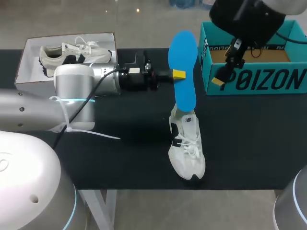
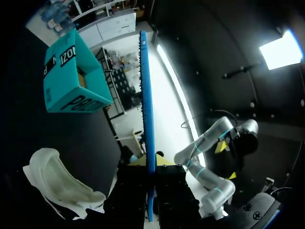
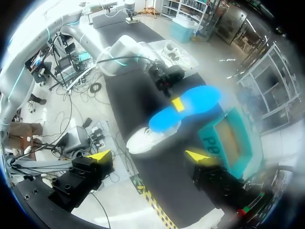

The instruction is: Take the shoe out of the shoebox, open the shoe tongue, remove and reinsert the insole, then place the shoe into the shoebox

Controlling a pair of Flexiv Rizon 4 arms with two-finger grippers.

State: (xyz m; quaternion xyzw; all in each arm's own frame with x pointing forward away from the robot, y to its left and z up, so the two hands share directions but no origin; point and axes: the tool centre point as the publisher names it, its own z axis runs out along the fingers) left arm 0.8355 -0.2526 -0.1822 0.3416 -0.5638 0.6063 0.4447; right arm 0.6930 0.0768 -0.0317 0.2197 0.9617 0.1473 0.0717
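Observation:
My left gripper is shut on a blue insole, which it holds upright by its edge. The insole's lower end is above the heel of a white shoe standing on the black table. In the left wrist view the insole shows edge-on between the fingers, with the shoe below and beside it. My right gripper hangs open and empty over the near left corner of the teal shoebox. From the right wrist view I see the insole and the shoe far ahead of the fingers.
A white box lid at the back left holds a second shoe. The teal shoebox stands open at the back right. The table's front edge runs just below the white shoe's toe.

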